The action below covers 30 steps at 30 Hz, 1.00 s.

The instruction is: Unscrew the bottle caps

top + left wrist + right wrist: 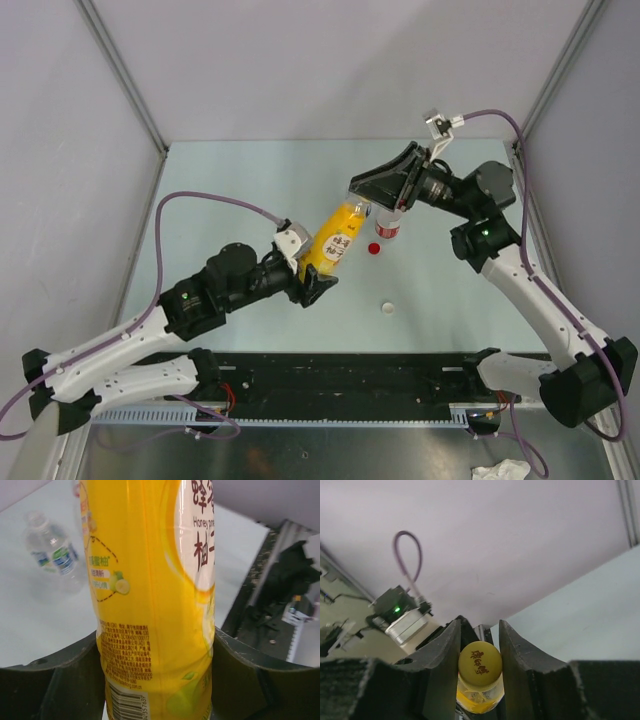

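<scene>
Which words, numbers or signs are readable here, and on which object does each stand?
"Honey po", cut off at the bottle's edge: label of the yellow bottle.
"柚", large and dark: same label.
Fine print and barcode digits on that bottle: too small to read.
Red characters on the yellow cap: too blurred to read.
Label of the clear bottle: blurred.

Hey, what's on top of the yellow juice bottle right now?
The yellow cap sits on the yellow bottle, pinched between the fingers of the right gripper. Its threads are hidden, so whether it's loosened can't be seen.
</scene>
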Tool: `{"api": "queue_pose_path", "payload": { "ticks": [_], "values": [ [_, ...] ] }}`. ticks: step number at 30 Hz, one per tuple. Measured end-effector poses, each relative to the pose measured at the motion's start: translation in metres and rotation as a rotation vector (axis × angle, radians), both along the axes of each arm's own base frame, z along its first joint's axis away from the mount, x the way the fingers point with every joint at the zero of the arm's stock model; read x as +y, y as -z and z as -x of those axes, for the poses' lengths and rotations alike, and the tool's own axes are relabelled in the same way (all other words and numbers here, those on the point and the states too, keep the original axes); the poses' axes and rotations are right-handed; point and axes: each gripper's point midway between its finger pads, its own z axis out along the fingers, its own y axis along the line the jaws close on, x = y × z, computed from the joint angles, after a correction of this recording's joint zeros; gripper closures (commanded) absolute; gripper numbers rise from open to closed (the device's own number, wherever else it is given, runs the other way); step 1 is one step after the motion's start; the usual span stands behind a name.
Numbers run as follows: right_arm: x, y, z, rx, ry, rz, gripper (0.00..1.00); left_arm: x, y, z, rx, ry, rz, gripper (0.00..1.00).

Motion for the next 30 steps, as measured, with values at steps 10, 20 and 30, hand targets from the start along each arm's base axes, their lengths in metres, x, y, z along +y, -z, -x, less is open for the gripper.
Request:
{"api": "queue_pose_path", "payload": {
  "ticks": [10,20,30],
  "values": [
    [-0.015,-0.046,0.08,-0.355,-0.183,-0.043,1.0,-0.028,-0.027,0.056,0.039,0.392,0.148,1.0],
    [-0.032,-0.066,0.143,-0.603,-0.291,-0.061,1.0,-0.037,-0.052,0.111,0.107,0.744,0.266,1.0],
    [-0.032,-0.065,0.146,-0.624,-0.286,-0.055,0.97,-0.037,-0.051,0.118,0.149,0.789,0.273,1.0]
  ]
}}
